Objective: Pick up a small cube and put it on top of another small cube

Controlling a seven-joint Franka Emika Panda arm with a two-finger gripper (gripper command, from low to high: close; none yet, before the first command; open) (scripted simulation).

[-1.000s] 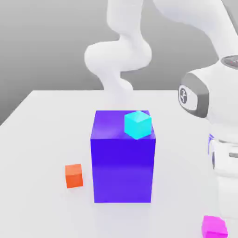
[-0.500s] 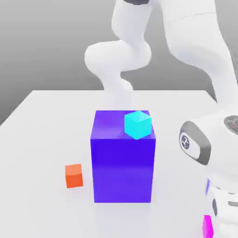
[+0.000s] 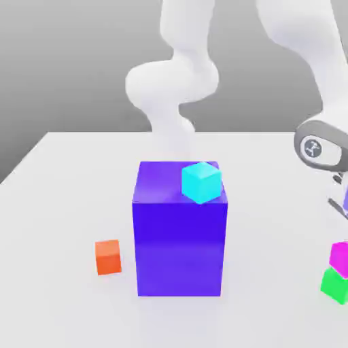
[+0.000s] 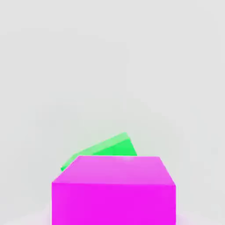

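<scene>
Pale smooth tabletop under a plain grey backdrop, 1 magenta cube atop 1 green cube at the exterior view's right, claw above, its grip impossible to tell, 1 cyan cube on 1 big blue-violet block, 1 orange cube left.
</scene>
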